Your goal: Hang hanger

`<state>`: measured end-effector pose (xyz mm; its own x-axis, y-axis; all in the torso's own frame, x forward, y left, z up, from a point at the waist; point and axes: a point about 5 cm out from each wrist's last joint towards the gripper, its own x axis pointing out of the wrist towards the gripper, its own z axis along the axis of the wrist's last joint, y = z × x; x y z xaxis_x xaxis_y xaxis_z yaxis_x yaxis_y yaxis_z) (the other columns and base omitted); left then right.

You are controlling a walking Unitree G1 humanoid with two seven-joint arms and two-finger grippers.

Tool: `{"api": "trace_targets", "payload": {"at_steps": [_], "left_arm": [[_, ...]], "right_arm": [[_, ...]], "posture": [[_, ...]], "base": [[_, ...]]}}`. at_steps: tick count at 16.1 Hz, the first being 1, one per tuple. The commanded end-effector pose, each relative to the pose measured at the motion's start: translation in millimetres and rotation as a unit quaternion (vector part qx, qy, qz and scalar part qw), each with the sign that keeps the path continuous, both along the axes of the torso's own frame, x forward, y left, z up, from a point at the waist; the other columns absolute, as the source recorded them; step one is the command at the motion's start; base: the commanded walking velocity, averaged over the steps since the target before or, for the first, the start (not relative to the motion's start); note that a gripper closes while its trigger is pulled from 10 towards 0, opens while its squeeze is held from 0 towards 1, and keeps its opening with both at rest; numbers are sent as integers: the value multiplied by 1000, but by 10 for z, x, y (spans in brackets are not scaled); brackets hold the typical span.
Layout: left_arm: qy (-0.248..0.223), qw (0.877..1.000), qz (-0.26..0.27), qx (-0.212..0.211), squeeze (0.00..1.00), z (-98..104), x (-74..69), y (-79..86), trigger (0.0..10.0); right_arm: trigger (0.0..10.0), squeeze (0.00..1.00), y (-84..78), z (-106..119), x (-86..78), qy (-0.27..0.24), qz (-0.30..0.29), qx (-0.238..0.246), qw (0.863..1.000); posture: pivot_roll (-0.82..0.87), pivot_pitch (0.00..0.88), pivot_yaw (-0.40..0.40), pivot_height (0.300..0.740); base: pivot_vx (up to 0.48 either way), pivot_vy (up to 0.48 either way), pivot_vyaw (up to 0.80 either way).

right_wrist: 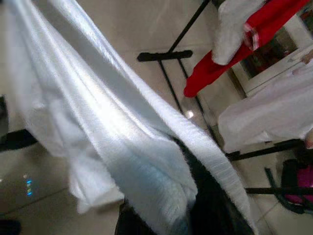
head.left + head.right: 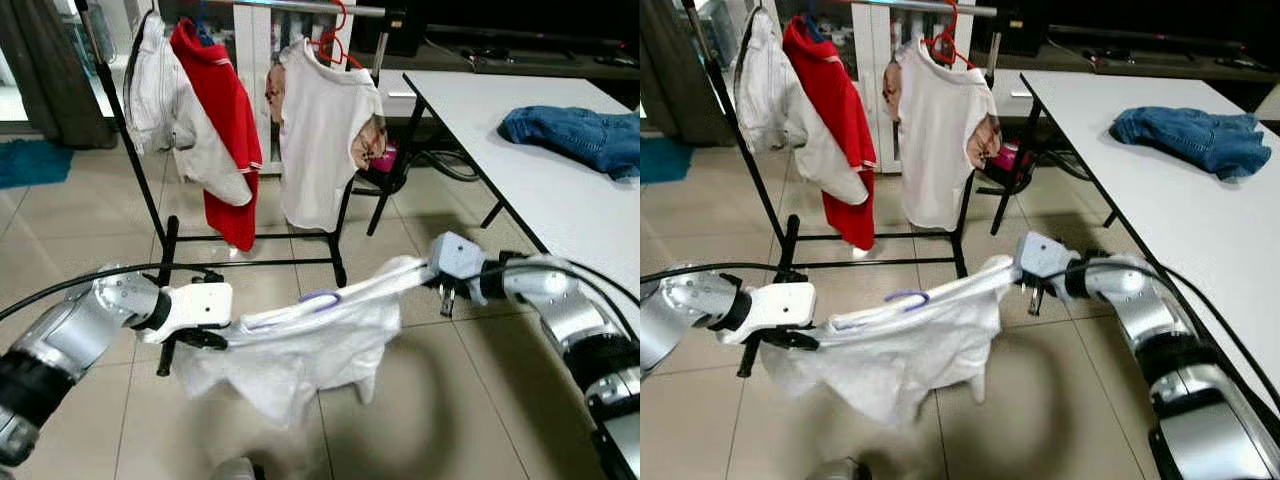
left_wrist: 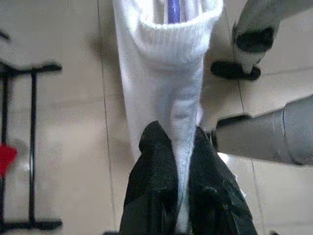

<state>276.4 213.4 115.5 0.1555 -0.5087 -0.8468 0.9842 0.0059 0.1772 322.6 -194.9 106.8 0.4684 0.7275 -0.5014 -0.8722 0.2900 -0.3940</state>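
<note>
Head stereo downward, shared rack (image 2: 160,240); wrists close

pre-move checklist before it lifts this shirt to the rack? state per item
1. Left gripper shut on the white shirt: ok.
2. Right gripper grip on the shirt's other end: ok.
3. Purple hanger inside the collar, hook exposed: ok.
4. Shirt hem off the floor: ok.
5. Free span on the rack rail between the red shirt and the hung white shirt: ok.
</note>
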Motion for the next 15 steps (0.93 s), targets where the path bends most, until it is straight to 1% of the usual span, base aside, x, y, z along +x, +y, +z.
{"api": "trace_targets", "payload": {"at_steps": [1,2,3,4,5,6,7,10,12,14,15], "left_arm": [[-15,1000,-14,-11,0,72,-4,-14,0],[-7,999,-30,-20,0,103,-83,-46,0],[3,999,-41,-20,0,115,-141,-65,0],[2,999,-49,-22,0,124,-161,-94,0],[3,998,-51,-24,0,128,-168,-104,0],[3,998,-54,-25,0,136,-173,-118,0],[3,998,-49,-27,0,152,-170,-117,0],[5,1000,-25,-12,0,202,-156,-28,0],[5,1000,-17,1,0,208,-134,12,0],[9,1000,-25,3,0,200,-134,-22,0],[14,999,-35,2,0,187,-145,-75,0]], "right_arm": [[0,0,-91,41,-1,-5,-5,-14,1000],[0,0,-105,45,17,-7,-10,-21,1000],[0,0,-95,68,45,-8,-12,-20,1000],[0,0,-84,83,52,-2,-8,-22,1000],[4588,0,-74,93,55,-3,-5,-26,1000],[10000,0,-60,105,67,17,-1,-20,1000],[10000,1000,-66,125,77,26,5,-25,999],[10000,1000,-125,184,53,47,48,-64,996],[10000,1000,-151,242,13,70,93,-96,989],[10000,1000,-120,279,3,77,116,-105,985],[10000,1000,-70,300,-6,85,136,-109,981]], "posture": [[-37,0,-86,740],[-37,0,-97,740],[-37,0,-101,740],[-37,0,-106,740],[-37,0,-106,740],[-36,0,-118,740],[-37,0,-121,740],[-40,0,-130,740],[-47,0,-135,740],[-52,0,-138,740],[-56,0,-140,740]], "base": [[0,0,0],[0,0,0],[0,0,0],[0,0,0],[0,0,0],[0,0,0],[0,0,0],[0,0,0],[0,0,0],[0,0,0],[0,0,0]]}}
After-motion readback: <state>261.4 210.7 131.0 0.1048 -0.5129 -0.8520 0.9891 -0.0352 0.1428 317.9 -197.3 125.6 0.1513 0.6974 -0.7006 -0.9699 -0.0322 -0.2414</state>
